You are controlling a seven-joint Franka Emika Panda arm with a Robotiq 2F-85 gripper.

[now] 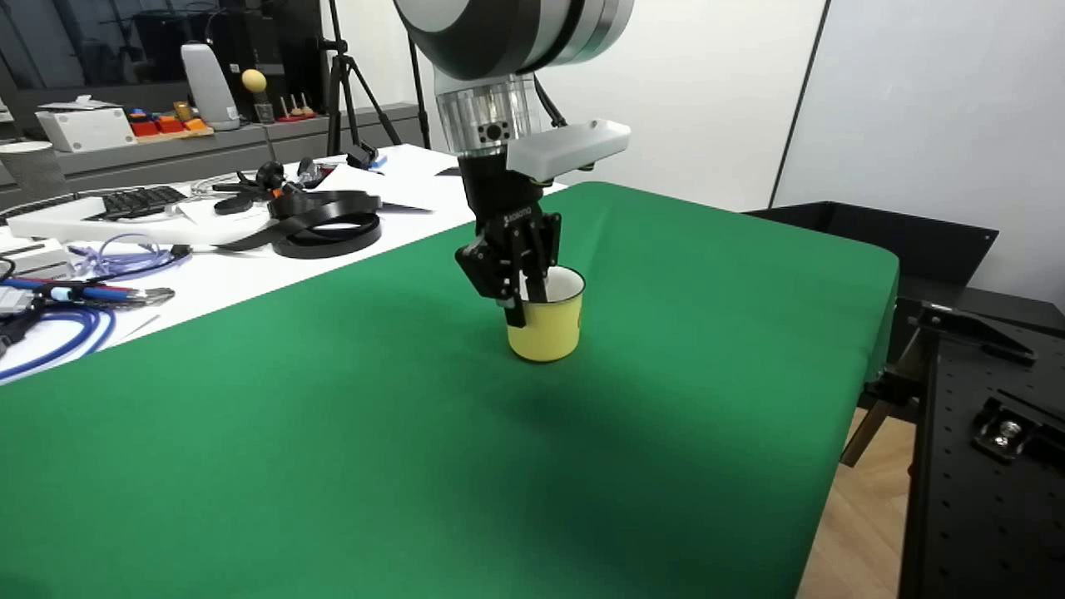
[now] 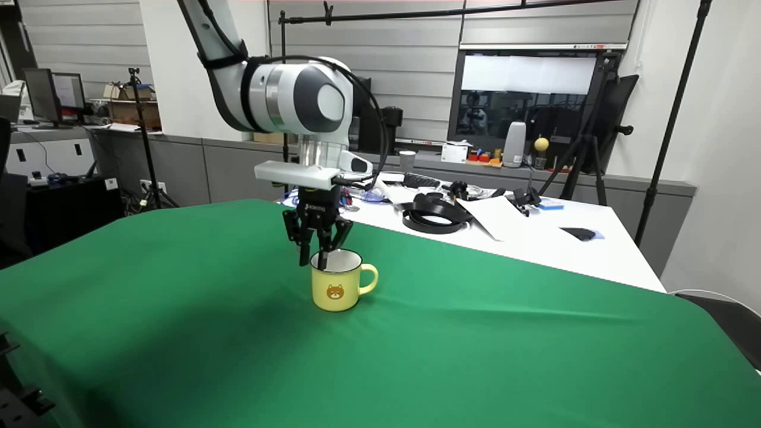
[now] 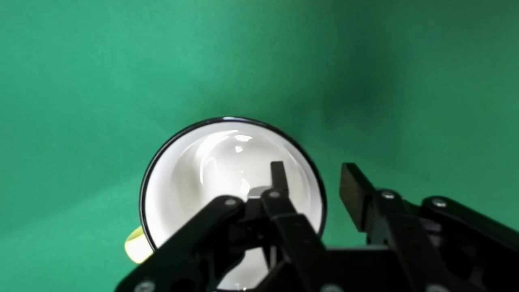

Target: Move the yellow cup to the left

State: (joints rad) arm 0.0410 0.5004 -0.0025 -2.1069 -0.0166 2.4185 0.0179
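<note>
The yellow cup (image 1: 549, 334) stands upright on the green-covered table (image 1: 333, 466). It also shows in an exterior view (image 2: 334, 292), with a brown bear face and a handle (image 2: 370, 279) on the side away from the fingers. In the wrist view the cup (image 3: 227, 162) shows its white inside and dark rim. My gripper (image 1: 527, 308) is at the cup's rim, fingers pointing down, in both exterior views (image 2: 313, 263). In the wrist view the gripper (image 3: 314, 166) is open. One finger is over the cup's mouth, the other outside the wall. A gap shows between the rim and each finger.
A white table (image 2: 523, 249) adjoins the green one, with a black strap coil (image 1: 329, 223), cables (image 1: 75, 329) and a keyboard (image 1: 141, 200). A black perforated plate (image 1: 990, 482) lies beyond the green table's edge. Tripods (image 1: 341, 91) stand behind.
</note>
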